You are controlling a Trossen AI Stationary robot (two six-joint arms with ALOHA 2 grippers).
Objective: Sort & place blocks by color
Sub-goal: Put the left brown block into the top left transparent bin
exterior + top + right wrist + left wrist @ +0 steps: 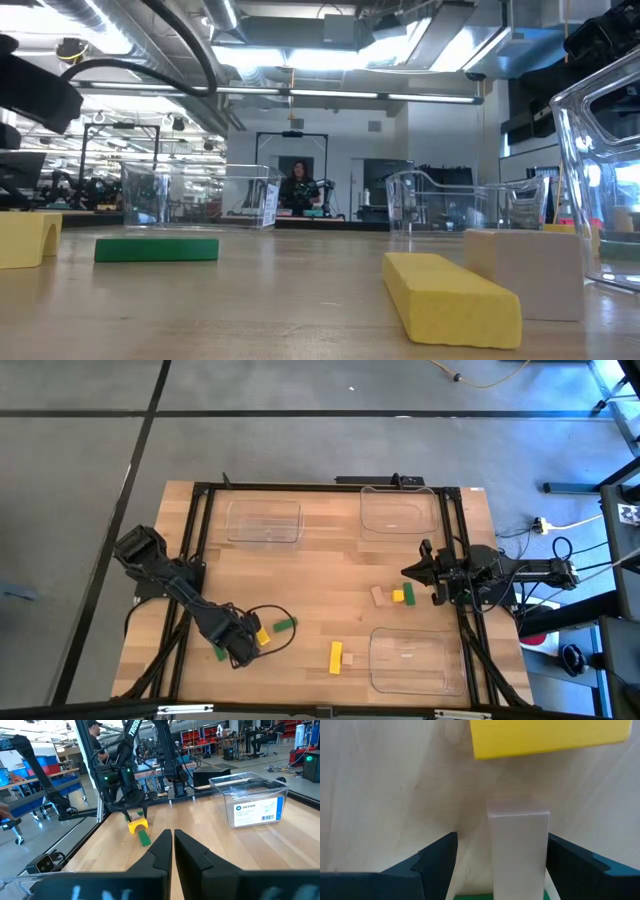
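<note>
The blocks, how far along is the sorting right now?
Nothing looks sorted yet: the three clear trays hold no blocks. In hand: the left gripper is open around a tan block, beside a yellow block and green block. Left: those, the yellow and tan pair, and the cluster by the shut right gripper.

The wooden table (pixel 330 560) carries three clear trays: at eleven o'clock (pixel 264 521), at one o'clock (pixel 397 512) and at five o'clock (pixel 408 661). Blocks lie scattered: a green bar (pixel 285 625) at eight, a yellow bar (pixel 336 657) at six, and a tan block (pixel 379 596) beside a yellow and green pair (pixel 403 595) at three.
</note>
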